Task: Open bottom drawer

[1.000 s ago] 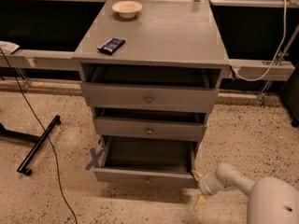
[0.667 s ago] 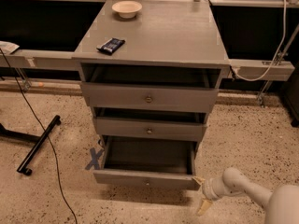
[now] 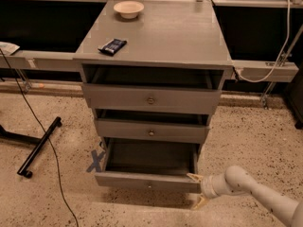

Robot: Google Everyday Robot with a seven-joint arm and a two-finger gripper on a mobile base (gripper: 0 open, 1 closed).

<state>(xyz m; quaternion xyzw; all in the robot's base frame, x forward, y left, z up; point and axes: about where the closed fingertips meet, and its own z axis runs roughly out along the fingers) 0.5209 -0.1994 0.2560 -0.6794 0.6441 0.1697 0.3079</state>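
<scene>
Here, in the camera view, grey cabinet [image 3: 165,32] on a speckled floor, bottom drawer [image 3: 147,183] pulled well out at its foot, gripper [image 3: 197,190] at the drawer front's right corner, fingers [image 3: 193,177] spread apart, the upper one touching the front's top edge, bowl [image 3: 129,8] and dark packet [image 3: 112,46] on top.

Soft overhead light (brightest on the cabinet top [image 3: 175,37]), bottom drawer [image 3: 142,181] shadowed inside, gripper [image 3: 196,189] lit pale at its right front corner.
</scene>
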